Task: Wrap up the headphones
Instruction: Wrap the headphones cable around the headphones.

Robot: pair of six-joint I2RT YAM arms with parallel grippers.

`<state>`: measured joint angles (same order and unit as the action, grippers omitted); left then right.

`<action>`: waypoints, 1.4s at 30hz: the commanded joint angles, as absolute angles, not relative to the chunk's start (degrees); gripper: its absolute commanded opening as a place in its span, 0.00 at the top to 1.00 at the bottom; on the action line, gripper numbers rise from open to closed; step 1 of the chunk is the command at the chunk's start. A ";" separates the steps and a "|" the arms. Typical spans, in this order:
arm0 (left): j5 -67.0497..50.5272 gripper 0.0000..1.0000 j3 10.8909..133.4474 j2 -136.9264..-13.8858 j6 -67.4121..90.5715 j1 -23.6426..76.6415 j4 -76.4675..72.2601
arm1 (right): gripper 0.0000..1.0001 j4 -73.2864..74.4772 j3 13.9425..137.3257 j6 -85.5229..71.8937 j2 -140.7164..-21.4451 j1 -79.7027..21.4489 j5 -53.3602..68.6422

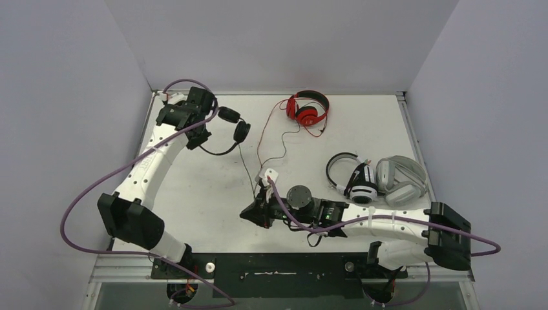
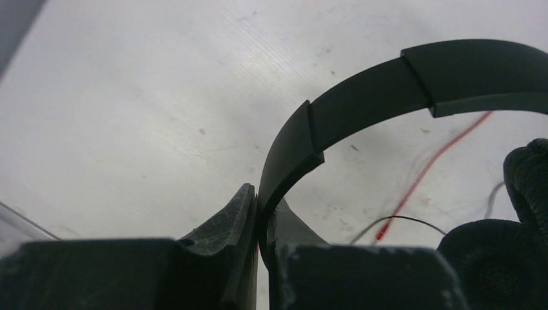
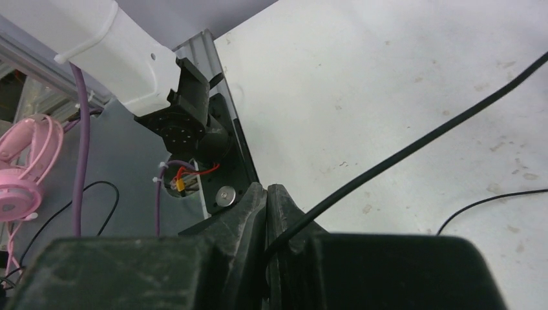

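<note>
At the far left of the table (image 1: 213, 187), the left gripper (image 1: 203, 134) is clamping the headband (image 2: 362, 97) of the black headphones (image 1: 234, 124), its fingers pressed narrow against both faces of the band. The ear cups are pointing toward the middle. From there the thin black cable (image 1: 247, 165) is running toward the near edge, where the right gripper (image 1: 259, 210) is pinching it between fully closed fingers. To wind it well, I judge that the left arm should be holding the band steady while the right is carrying the cable round the headphones in even loops. It should be keeping light tension and staying away from the red cable (image 1: 262, 145), which lies just beside the black one. Further right, the red headphones (image 1: 308, 108) are sitting at the far edge, and the white-and-black headphones (image 1: 354, 182) are lying against the light grey headphones (image 1: 402, 179), all unwrapped. The overhead camera is showing the whole cable route and both grippers. The left wrist camera is showing the band seated between the fingers. The right wrist camera is showing the cable trapped near the fingertips, plus pink headphones (image 3: 22, 171) beyond the table's near edge, unseen elsewhere.
</note>
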<state>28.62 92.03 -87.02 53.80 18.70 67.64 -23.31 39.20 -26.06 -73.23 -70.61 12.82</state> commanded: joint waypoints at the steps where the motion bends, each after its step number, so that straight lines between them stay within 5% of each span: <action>1: 40.31 1.00 95.32 -89.80 43.65 19.16 69.45 | 0.98 -3.18 51.37 -18.40 -70.27 -71.10 7.53; 6: 45.83 1.00 94.95 -92.77 38.37 23.37 71.09 | 0.96 11.96 62.51 -11.90 -70.38 -70.59 0.53; 15: 50.41 1.00 94.28 -97.79 35.78 36.14 72.97 | 0.95 17.03 67.68 -8.88 -69.52 -61.03 1.67; 28: 28.16 1.00 86.53 -90.41 27.09 43.66 59.86 | 0.97 11.36 60.97 -10.20 -65.06 -52.55 2.63; 42: 21.32 1.00 82.25 -86.33 24.83 51.95 58.41 | 0.97 10.57 57.87 -12.61 -64.34 -34.58 12.65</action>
